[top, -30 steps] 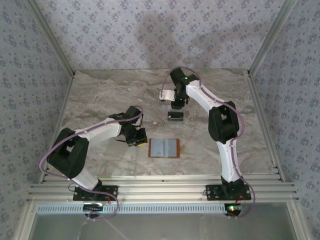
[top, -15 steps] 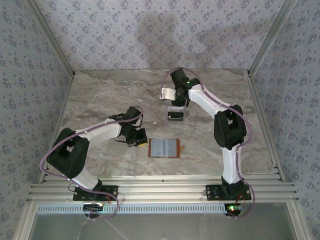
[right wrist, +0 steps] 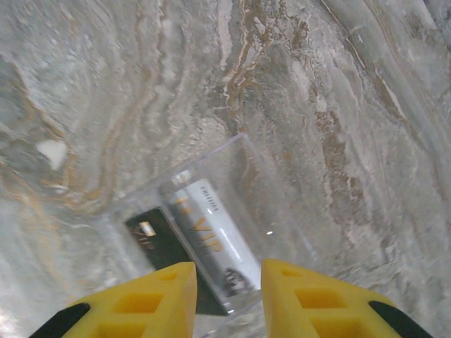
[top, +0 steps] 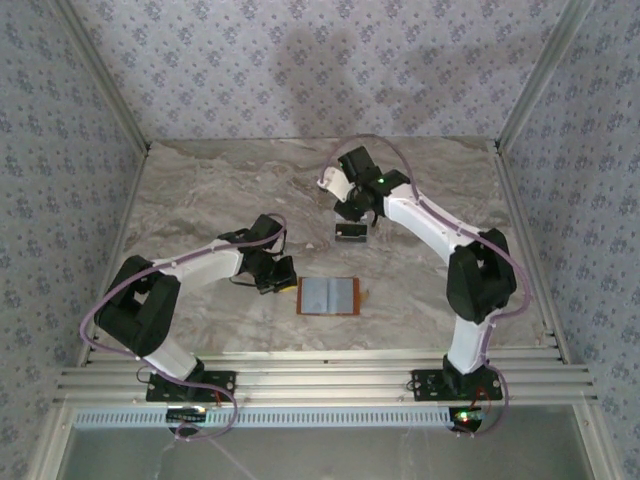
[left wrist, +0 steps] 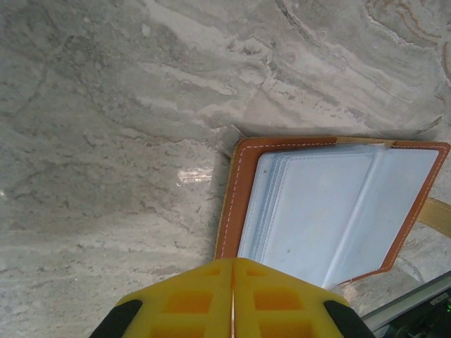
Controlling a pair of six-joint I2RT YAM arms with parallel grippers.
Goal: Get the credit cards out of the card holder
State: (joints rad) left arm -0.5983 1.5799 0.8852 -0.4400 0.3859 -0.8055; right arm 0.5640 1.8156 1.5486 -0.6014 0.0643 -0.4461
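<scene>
Credit cards [right wrist: 204, 236]: two lie out on the counter [left wrist: 106, 141], toward its far side and well apart from the holder; a pale silver-white one with lettering [right wrist: 211, 232] overlaps a dark grey one [right wrist: 158, 243]; a clear plastic piece [right wrist: 268, 183] sits over or round them, I cannot tell which

Card holder [left wrist: 331, 204]: open flat near the front of the counter, between the two arms; grey-blue sleeves face up and the snap tab [left wrist: 437, 215] sticks out at its right edge; no card face shows in the sleeves from the left wrist view, and I cannot tell whether one hides deeper in

Left gripper [left wrist: 232, 264]: clenched, yellow fingers pressed together with nothing between them; poised just beside the holder's left brown edge

Right gripper [right wrist: 227, 267]: jaws partly apart, grasping nothing that I can see; it hovers above the two cards, with the pale card's end showing in the gap

Stage (judged): extraction looks well along, possibly done; the sleeves want a check

Risk, holder: nothing pins it; a clenched-gripper nudge at the edge could skate it over the smooth counter or flip a flap shut

Risk, sleeves: thin and slick; a pinch may catch plastic, not card, and lift the whole holder

Risk, cards: a low pass by the right gripper could clip the clear piece and scatter them
</scene>
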